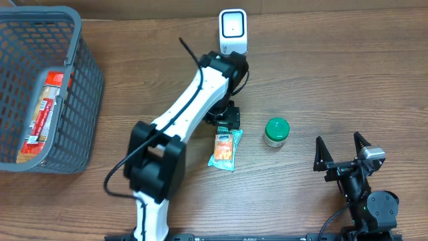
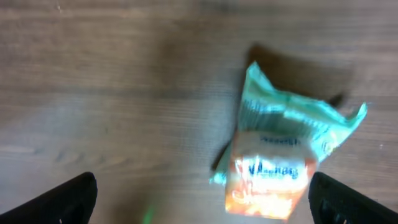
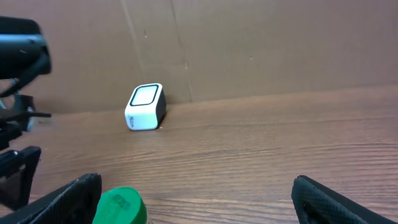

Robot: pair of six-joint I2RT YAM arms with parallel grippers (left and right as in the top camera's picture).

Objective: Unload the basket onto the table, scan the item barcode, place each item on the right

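The table was brown wood with fine grain. The basket was a grey lattice; the packet inside it was red, orange and white. The snack packet was mint green and orange. The jar's lid was green. The scanner was white.

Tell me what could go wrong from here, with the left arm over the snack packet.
1. The crinkled teal and orange snack packet lies flat on the wooden table, off-centre between the open left jaws; closing here may catch only an edge or push it away.
2. No barcode shows on its upper face, so it may need turning toward the white box-shaped scanner.
3. The green-lidded round jar stands nearby; a sweep could knock it.
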